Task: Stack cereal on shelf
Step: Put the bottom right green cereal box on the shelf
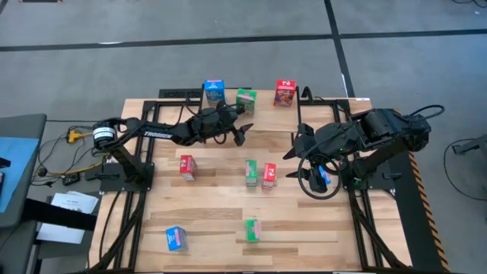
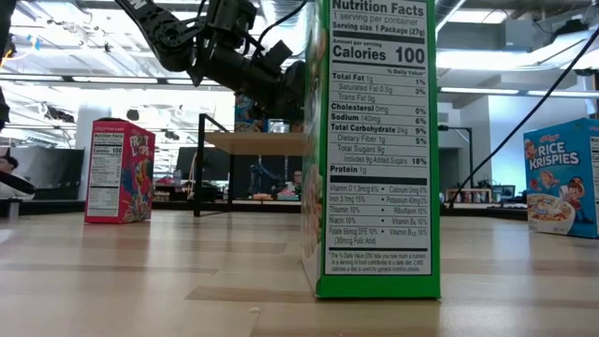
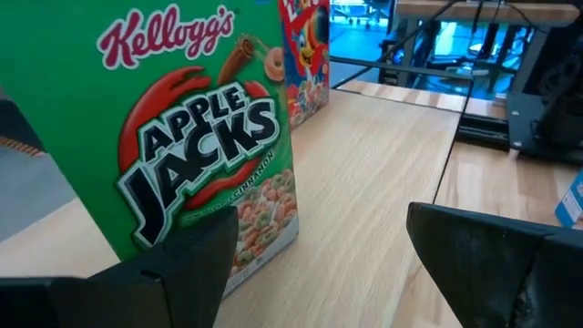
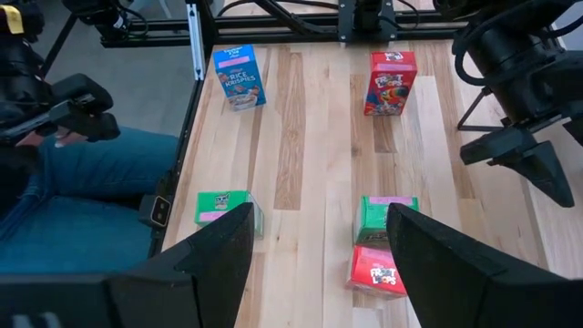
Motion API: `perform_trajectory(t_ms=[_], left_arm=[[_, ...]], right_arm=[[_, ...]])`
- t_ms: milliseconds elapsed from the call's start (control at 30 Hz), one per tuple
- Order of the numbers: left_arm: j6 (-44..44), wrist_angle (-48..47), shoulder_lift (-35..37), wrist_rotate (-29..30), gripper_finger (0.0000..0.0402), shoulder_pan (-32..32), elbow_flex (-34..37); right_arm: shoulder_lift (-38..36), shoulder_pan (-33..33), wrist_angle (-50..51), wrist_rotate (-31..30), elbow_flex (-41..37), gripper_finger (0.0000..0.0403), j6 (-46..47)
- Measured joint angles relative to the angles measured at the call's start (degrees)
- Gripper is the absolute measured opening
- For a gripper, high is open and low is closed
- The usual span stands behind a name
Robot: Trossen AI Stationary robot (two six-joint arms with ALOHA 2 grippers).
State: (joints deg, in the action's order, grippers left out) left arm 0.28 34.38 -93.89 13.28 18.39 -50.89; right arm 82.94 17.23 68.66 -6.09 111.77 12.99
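The left end effector (image 1: 245, 131) hangs over the far part of the pale, straight-grained wooden tabletop (image 1: 221, 209), its two dark flat fingers (image 3: 182, 273) spread wide with nothing between them. Right in front of it stands a green Apple Jacks box (image 3: 182, 137), glossy printed cardboard, upright on the light plank of the shelf (image 1: 259, 97). A blue box (image 1: 214, 91) stands to one side of it up there and a red box (image 1: 284, 93) to the other, three in a row along the far edge.

The right end effector (image 1: 293, 148) waits over the right half of the tabletop, fingers parted and empty too. Below it sit a green box (image 4: 387, 214) with a red Froot Loops box (image 4: 378, 271) just beside it.

More small rectangular cartons dot the wood: a red one (image 1: 187, 167) to the left, a blue Rice Krispies box (image 1: 176, 238) near the front left corner, and another green one (image 1: 252, 229) at the front, its nutrition panel (image 2: 379, 140) filling the low view. The shelf's thin black metal legs (image 2: 200, 164) show behind it.
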Motion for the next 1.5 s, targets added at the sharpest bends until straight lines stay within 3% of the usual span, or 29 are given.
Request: perform_trajectory(t_ms=[400,633,1000,1500], left_arm=[[-0.7,-2.4,2.6,-3.5,0.0311,-2.7,0.0],[-0.5,-10.7,11.3,-3.4,0.0311,-5.1,0.0],[-0.5,-26.1,28.4,-0.4,0.0311,-9.5,0.0],[-0.5,-35.5,36.8,-0.3,0.0311,-14.4,-0.1]], right_arm=[[0.0,0.0,0.0,0.0,0.0,0.0276,0.0],[1.6,-1.2,0.1,-3.3,0.0,0.0276,-0.5],[7.2,-6.1,-7.4,-7.3,0.1,0.0276,-12.1],[14.9,-15.2,-12.2,-7.7,0.0,0.0276,-22.7]])
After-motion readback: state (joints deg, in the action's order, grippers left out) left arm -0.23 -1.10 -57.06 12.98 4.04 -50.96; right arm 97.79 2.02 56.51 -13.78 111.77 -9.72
